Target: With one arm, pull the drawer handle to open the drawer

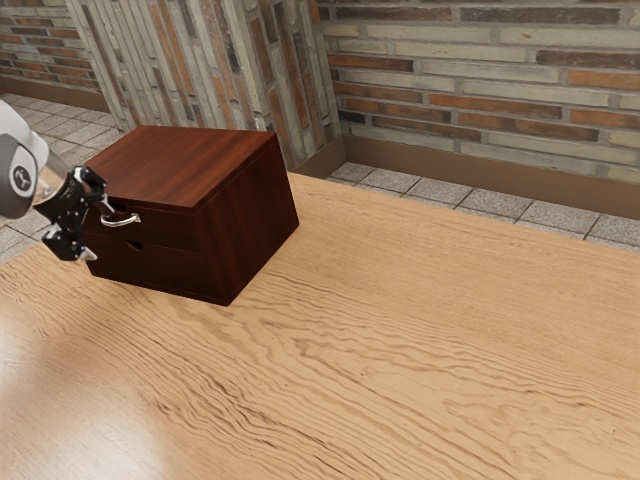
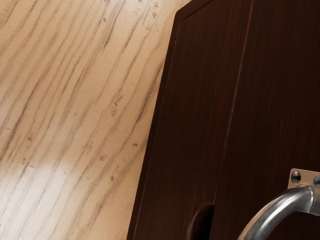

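Dark brown wooden cabinet (image 1: 190, 165) stands on the light wood-grain table (image 1: 400, 350), toward the exterior view's left and in the far part of the tabletop. Tiled floor (image 1: 500, 200) and brick wall (image 1: 480, 70) lie behind it. The face turned to the exterior view's left carries two fronts, one above the other. The upper drawer front (image 1: 170, 228) bears a curved silver handle (image 1: 121, 219) and looks flush with the cabinet's face. The lower front has a small dark recess (image 1: 135, 245) under the handle. The white arm (image 1: 15, 165) enters at the exterior view's left edge, and the black gripper (image 1: 80, 220) sits just beside the handle's near end, level with the upper front. Whether it touches the handle cannot be told from this angle, nor whether the gripper is apart or closed. In the wrist view the cabinet (image 2: 260, 100) is close under the hand, with panel seams running along its dark face and the table (image 2: 65, 125) beside it. The handle (image 2: 277, 216) shows as a bent metal bar rising to a small screwed mounting plate (image 2: 303, 178), and the recess (image 2: 199, 224) sits just beside the bar's lower part. The handle lies off to one side of the hand's axis, not centred under it.
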You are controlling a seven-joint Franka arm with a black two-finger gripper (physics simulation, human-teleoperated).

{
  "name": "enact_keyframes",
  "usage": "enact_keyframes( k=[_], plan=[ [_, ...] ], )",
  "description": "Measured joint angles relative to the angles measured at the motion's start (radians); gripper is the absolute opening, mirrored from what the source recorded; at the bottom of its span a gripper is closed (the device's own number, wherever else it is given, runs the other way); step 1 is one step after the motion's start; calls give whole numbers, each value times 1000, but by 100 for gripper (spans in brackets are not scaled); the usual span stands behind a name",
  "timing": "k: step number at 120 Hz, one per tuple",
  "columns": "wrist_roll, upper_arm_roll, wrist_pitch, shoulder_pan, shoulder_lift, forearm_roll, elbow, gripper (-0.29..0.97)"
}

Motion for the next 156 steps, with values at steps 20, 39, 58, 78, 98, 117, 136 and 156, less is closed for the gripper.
enact_keyframes(
  k=[20, 39, 58, 78, 98, 117, 136, 156],
  plan=[
    [0, -1, -5, -12, 0, -1, 0, 67],
    [0, 0, -11, -13, -1, 0, -4, 66],
    [0, 0, -21, -11, -7, 1, -9, 61],
    [0, 1, -34, -10, -12, 1, -9, 50],
    [0, 3, -55, -7, -24, 1, -9, 41],
    [9, 4, -77, -6, -37, 8, -11, 35],
    [30, 9, -92, -10, -49, 10, -22, 28],
    [51, 13, -113, -4, -63, 12, -26, 23]
  ],
)
